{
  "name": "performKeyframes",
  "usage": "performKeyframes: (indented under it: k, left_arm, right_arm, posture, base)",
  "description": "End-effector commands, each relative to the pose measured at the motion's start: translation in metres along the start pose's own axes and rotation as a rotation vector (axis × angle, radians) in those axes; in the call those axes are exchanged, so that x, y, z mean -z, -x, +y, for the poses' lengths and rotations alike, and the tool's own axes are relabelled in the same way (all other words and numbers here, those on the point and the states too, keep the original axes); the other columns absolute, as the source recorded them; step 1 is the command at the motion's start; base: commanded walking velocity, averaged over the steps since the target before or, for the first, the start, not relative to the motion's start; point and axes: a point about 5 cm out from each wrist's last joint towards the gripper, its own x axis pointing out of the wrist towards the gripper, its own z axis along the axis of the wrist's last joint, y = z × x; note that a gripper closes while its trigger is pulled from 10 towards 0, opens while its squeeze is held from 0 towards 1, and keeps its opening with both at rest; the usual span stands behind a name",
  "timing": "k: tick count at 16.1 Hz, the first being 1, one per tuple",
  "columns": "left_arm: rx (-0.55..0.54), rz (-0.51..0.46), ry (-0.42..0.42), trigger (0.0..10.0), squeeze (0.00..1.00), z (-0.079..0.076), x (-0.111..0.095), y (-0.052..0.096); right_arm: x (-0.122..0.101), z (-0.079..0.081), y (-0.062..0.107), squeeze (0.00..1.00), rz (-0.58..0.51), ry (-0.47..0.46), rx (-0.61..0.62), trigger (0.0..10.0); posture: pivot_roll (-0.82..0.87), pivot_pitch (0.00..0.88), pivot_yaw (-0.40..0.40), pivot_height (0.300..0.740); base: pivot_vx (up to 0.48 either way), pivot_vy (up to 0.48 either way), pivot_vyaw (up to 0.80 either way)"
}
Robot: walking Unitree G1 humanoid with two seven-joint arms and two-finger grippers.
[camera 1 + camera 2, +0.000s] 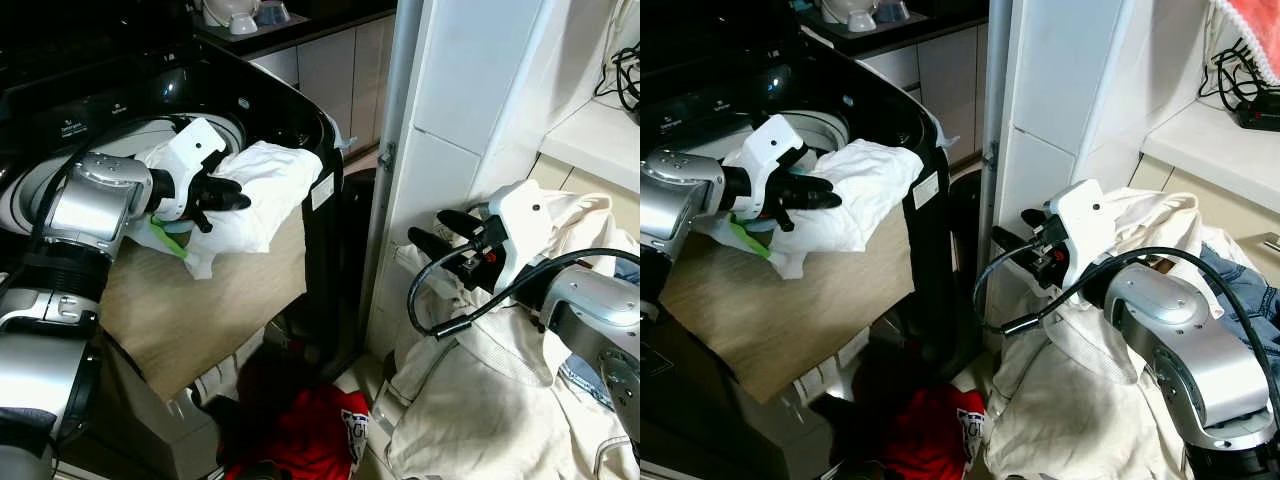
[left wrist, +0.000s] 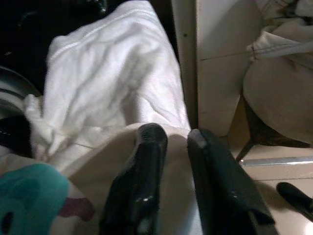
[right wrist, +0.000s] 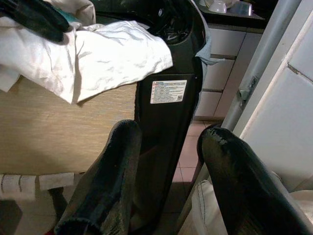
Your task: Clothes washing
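A black top-loading washing machine (image 1: 300,110) stands at the left with its drum open. A crumpled white garment (image 1: 260,185) lies over its front rim and hangs down the wood-coloured front panel (image 1: 200,300). My left gripper (image 1: 228,192) rests on that garment, its fingers (image 2: 149,147) nearly together with nothing held between them. A bit of green-patterned cloth (image 1: 168,240) shows beneath it. My right gripper (image 1: 432,228) hovers open and empty at the right, beside the white pillar, above a pile of cream clothes (image 1: 480,400). It points toward the washer.
A red garment (image 1: 310,430) lies on the floor between the washer and the pile. A white pillar (image 1: 440,120) with a metal rail stands between the arms. Blue jeans (image 1: 1245,290) lie on the pile's right side. A white shelf (image 1: 1220,140) carries black cables.
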Motion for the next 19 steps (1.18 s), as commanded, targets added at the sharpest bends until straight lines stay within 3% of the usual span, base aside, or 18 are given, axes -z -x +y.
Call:
performKeyframes:
  k: [1,4,6,8,9,11,12,13,14,15,17,18,19]
  left_arm:
    - [-0.023,-0.007,-0.008,0.0,0.0,0.005,-0.006,0.003]
    - [-0.053,-0.002,-0.019,0.0,0.0,0.006,-0.006,0.002]
    - [-0.133,-0.006,-0.063,0.0,0.0,0.012,-0.007,0.002]
    - [-0.33,-0.075,-0.142,0.0,0.0,0.029,-0.025,0.008]
    - [-0.461,-0.128,-0.227,0.0,0.0,0.038,-0.041,0.016]
    - [-0.707,-0.213,-0.41,0.0,0.0,0.052,-0.069,0.037]
    - [-0.841,-0.288,-0.483,0.0,0.0,0.059,-0.087,0.055]
    - [-0.8,-0.306,-0.397,0.0,0.0,0.061,-0.089,0.057]
    - [-0.633,-0.326,-0.266,0.0,0.0,0.057,-0.084,0.049]
    - [-0.566,-0.36,-0.196,10.0,0.0,0.057,-0.082,0.049]
    - [-0.319,-0.366,-0.183,10.0,0.0,0.048,-0.074,0.05]
    - [-0.243,-0.357,-0.175,10.0,1.0,0.047,-0.068,0.054]
    - [-0.197,-0.332,-0.164,10.0,1.0,0.047,-0.062,0.057]
  right_arm:
    - [-0.005,-0.001,0.002,0.0,-0.014,0.012,0.008,10.0]
    - [-0.005,-0.001,0.002,0.0,-0.014,0.011,0.009,10.0]
    - [-0.004,-0.001,0.002,0.0,-0.014,0.01,0.01,10.0]
    - [-0.004,-0.002,0.001,0.0,-0.014,0.012,0.016,10.0]
    - [-0.004,-0.003,0.001,0.0,-0.014,0.013,0.023,10.0]
    - [-0.004,-0.005,0.001,0.0,-0.015,0.015,0.038,10.0]
    - [-0.004,-0.004,0.001,0.0,-0.016,0.015,0.043,10.0]
    - [-0.004,-0.004,0.001,0.0,-0.017,0.015,0.045,10.0]
    - [-0.004,-0.004,0.002,0.0,-0.018,0.014,0.045,10.0]
    - [-0.004,-0.003,0.002,0.0,-0.019,0.012,0.045,10.0]
    - [-0.003,-0.001,0.003,0.0,-0.021,0.009,0.04,10.0]
    - [-0.003,0.0,0.003,0.0,-0.023,0.008,0.034,10.0]
    - [-0.003,0.001,0.003,0.0,-0.024,0.009,0.028,10.0]
  posture:
    - [-0.13,0.0,0.084,0.74]
    - [-0.13,0.0,0.085,0.74]
    - [-0.13,0.0,0.083,0.74]
    - [-0.12,0.0,0.083,0.74]
    - [-0.12,0.0,0.083,0.74]
    - [-0.12,0.0,0.088,0.74]
    - [-0.13,0.0,0.093,0.74]
    - [-0.13,0.0,0.093,0.74]
    - [-0.13,0.0,0.097,0.74]
    - [-0.13,0.0,0.098,0.74]
    - [-0.13,0.0,0.099,0.74]
    - [-0.13,0.0,0.096,0.74]
    - [-0.13,0.0,0.095,0.74]
  base:
    - [0.0,0.0,0.0]
    - [0.0,0.0,0.0]
    - [0.0,0.0,0.0]
    - [0.0,0.0,0.0]
    - [0.0,0.0,0.0]
    - [0.0,0.0,0.0]
    - [0.0,0.0,0.0]
    - [0.0,0.0,0.0]
    - [0.0,0.0,0.0]
    - [0.0,0.0,0.0]
    - [0.0,0.0,0.0]
    - [0.0,0.0,0.0]
    - [0.0,0.0,0.0]
